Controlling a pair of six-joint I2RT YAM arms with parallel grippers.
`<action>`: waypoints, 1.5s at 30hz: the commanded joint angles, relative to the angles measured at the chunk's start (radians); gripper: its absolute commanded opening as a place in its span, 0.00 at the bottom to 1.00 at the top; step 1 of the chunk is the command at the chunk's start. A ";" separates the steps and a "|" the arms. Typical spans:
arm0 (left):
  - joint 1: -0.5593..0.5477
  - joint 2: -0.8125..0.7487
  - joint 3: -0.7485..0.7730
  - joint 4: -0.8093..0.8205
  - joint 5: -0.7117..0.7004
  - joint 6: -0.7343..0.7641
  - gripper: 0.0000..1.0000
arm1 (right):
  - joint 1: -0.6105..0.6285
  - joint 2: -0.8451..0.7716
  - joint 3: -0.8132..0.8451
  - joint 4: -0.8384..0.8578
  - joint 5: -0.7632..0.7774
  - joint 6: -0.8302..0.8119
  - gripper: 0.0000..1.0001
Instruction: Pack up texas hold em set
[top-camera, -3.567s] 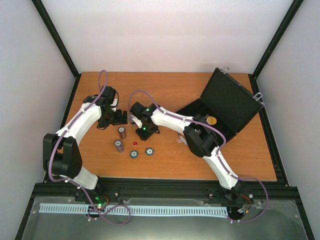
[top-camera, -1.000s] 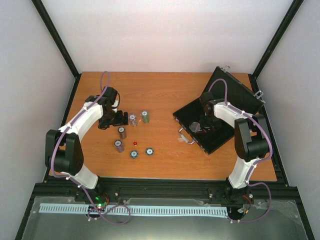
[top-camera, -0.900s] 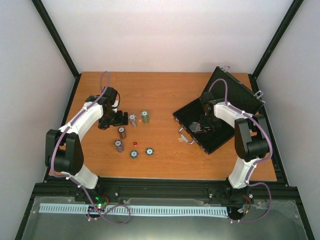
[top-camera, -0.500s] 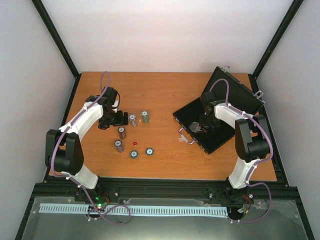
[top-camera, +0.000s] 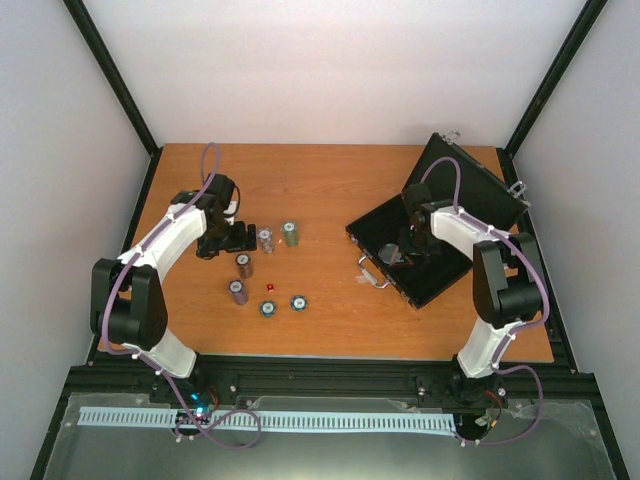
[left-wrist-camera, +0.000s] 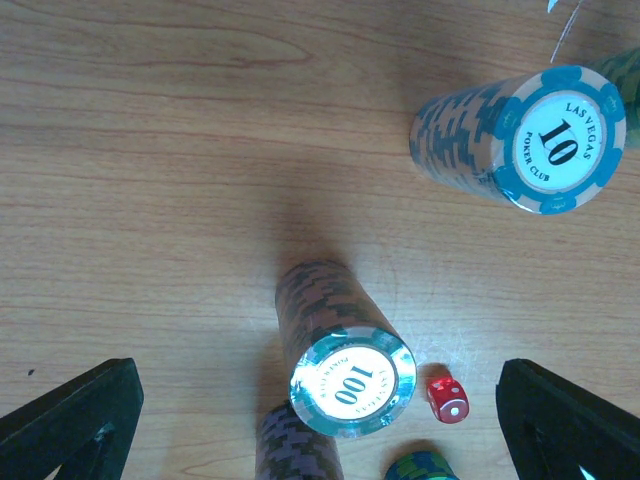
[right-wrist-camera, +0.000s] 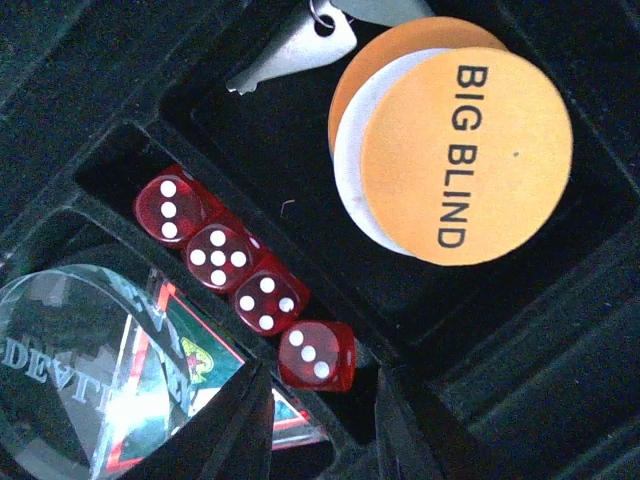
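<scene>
The black case (top-camera: 437, 283) lies open at the right, lid (top-camera: 470, 190) raised. My right gripper (top-camera: 404, 250) reaches into its tray. In the right wrist view several red dice (right-wrist-camera: 220, 255) sit in a row in a slot. The last die (right-wrist-camera: 316, 355) lies between the tips of the right gripper (right-wrist-camera: 320, 425), whose jaws stand slightly apart. An orange "BIG BLIND" disc (right-wrist-camera: 465, 155) rests on a white disc (right-wrist-camera: 352, 185). My left gripper (top-camera: 235, 237) is open over the chip stacks (top-camera: 243, 265). A "100" stack (left-wrist-camera: 352, 385), a "10" stack (left-wrist-camera: 520, 135) and a red die (left-wrist-camera: 447, 400) show there.
Two more chip stacks (top-camera: 290, 233) stand mid-table, and flat chips (top-camera: 298, 301) lie nearer the front. Silver keys (right-wrist-camera: 290, 50) and a clear puck over a card deck (right-wrist-camera: 80, 370) lie in the case tray. Black frame posts (top-camera: 110, 80) bound the table.
The right arm came from the table's middle to the case earlier; over the last second its jaws have narrowed around the last die. The left arm has stayed still.
</scene>
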 joint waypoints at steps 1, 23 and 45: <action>-0.004 -0.019 0.020 0.004 0.003 0.011 1.00 | -0.007 -0.052 0.016 -0.038 0.028 0.000 0.31; -0.004 -0.045 0.016 0.003 -0.004 0.006 1.00 | 0.434 0.101 0.372 -0.092 -0.219 -0.143 0.62; -0.004 -0.110 -0.002 -0.012 -0.022 -0.003 1.00 | 0.742 0.484 0.750 -0.167 -0.298 -0.211 0.64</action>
